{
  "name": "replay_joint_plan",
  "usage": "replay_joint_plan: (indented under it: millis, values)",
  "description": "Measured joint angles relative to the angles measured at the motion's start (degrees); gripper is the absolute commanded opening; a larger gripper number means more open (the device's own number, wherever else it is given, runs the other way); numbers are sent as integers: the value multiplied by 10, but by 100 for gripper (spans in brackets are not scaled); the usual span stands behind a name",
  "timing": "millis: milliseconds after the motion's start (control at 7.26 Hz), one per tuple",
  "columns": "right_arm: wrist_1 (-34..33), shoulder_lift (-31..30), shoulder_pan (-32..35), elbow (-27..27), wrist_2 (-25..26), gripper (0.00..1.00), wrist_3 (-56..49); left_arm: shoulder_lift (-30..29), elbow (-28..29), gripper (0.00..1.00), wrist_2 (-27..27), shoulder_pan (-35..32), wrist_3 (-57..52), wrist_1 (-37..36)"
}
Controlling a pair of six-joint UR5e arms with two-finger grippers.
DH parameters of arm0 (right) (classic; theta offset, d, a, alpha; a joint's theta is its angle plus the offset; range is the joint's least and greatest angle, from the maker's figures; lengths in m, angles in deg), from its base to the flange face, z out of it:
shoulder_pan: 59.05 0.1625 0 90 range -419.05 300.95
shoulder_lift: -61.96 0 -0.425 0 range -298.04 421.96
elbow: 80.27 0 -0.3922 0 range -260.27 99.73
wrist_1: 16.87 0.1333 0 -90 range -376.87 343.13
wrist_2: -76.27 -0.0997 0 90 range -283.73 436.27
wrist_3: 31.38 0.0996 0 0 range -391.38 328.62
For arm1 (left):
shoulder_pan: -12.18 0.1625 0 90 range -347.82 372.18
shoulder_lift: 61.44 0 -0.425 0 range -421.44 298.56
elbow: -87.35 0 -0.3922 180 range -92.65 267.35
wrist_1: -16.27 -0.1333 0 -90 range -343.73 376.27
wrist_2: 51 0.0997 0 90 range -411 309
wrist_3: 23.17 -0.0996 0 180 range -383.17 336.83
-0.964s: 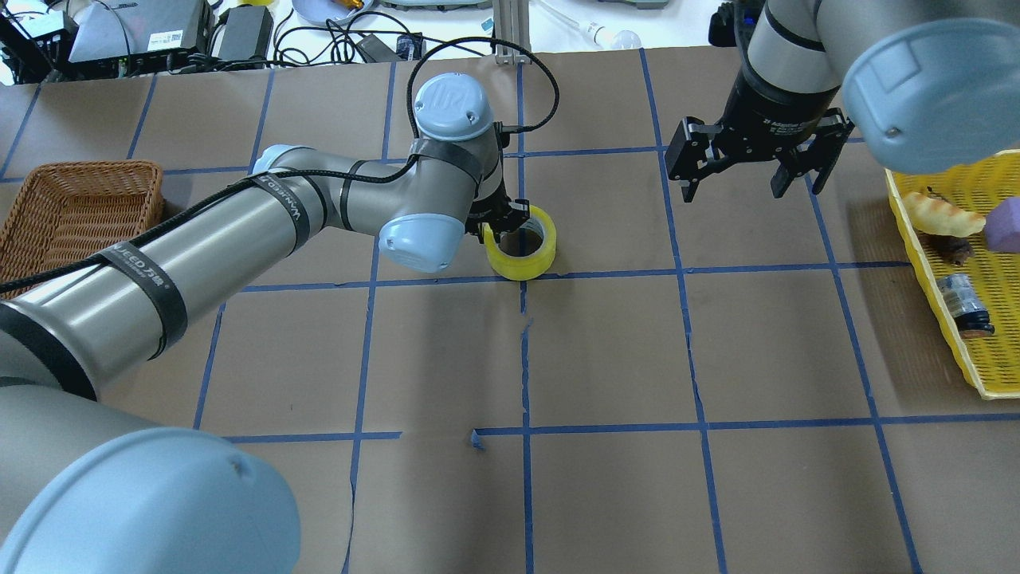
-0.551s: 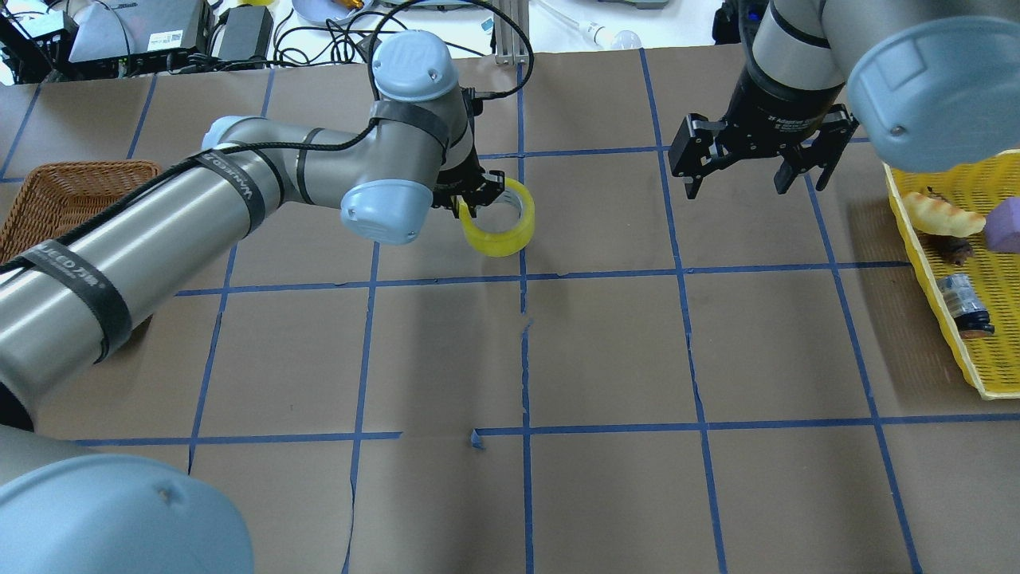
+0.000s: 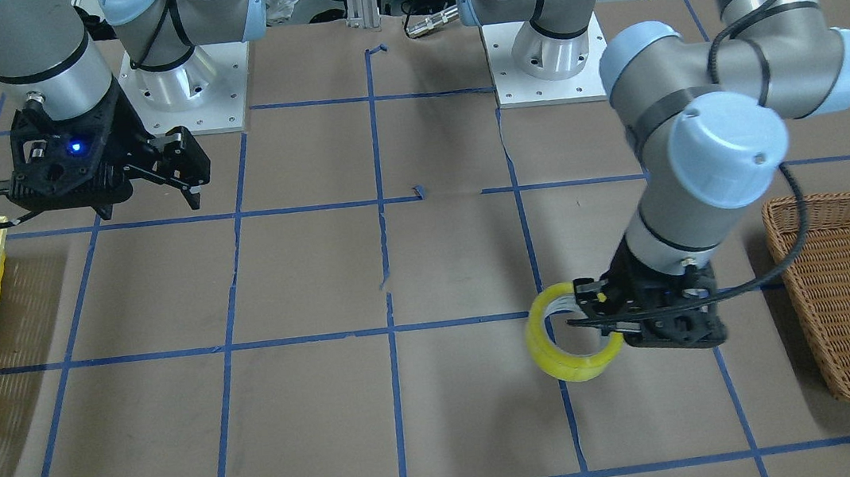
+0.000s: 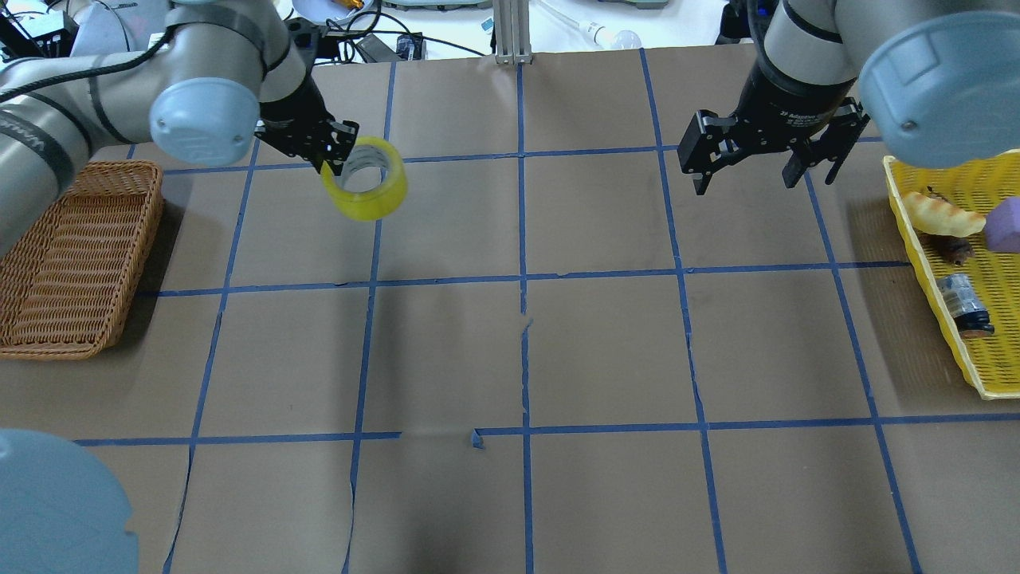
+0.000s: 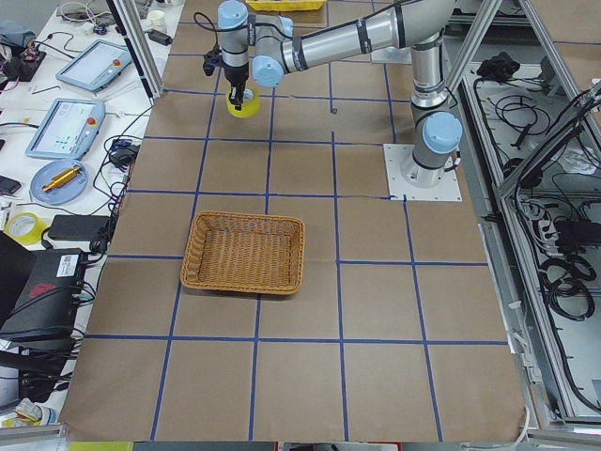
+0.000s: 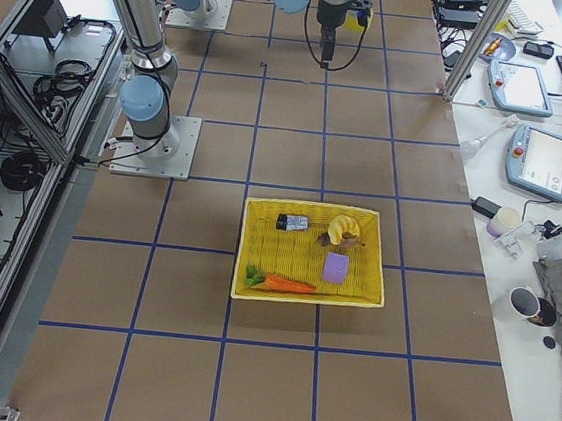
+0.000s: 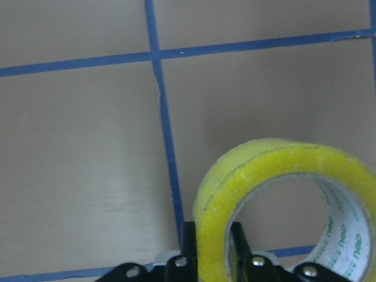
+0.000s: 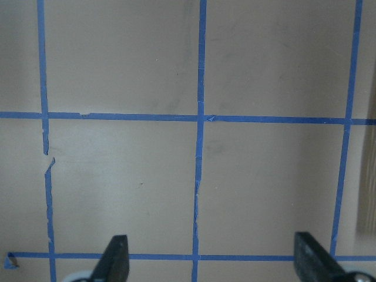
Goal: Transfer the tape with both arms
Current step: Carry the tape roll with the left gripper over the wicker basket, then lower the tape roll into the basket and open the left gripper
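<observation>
- Tape (image 4: 368,204), a yellow roll with a white core, hangs above the brown table (image 4: 510,351). It is near the wicker basket (image 4: 72,263), off that basket's far corner on the side towards the table's middle, and does not touch it.
- Its hole faces roughly upward, so the short axis through the core stands near upright, slightly tilted; the ring lies close to flat.
- Left gripper (image 4: 333,162) is clamped on the roll's wall on the side nearest the basket; the left wrist view shows one finger (image 7: 189,247) outside the yellow band and one inside.
- Right gripper (image 4: 749,177) hovers with its jaws spread wide and nothing between them, well apart from the basket, beyond the tape.
- Farther still from the basket lies a yellow tray (image 4: 931,269) holding a small dark bottle (image 4: 964,301).
</observation>
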Motion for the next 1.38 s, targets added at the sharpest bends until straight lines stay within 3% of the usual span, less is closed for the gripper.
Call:
replay_joint_plan:
  millis: [275, 826, 1101, 1377]
  values:
    - [-4, -2, 0, 0, -4, 100, 0, 17, 6, 0, 0, 90, -89, 31]
    - [-6, -5, 2, 1, -7, 100, 1, 18, 24, 0, -7, 299, -397, 46]
    - [-6, -8, 3, 1, -7, 100, 1, -5, 45, 0, -7, 350, -473, 29]
    - [-4, -10, 3, 4, -8, 100, 0, -49, 50, 0, -12, 362, -502, -37]
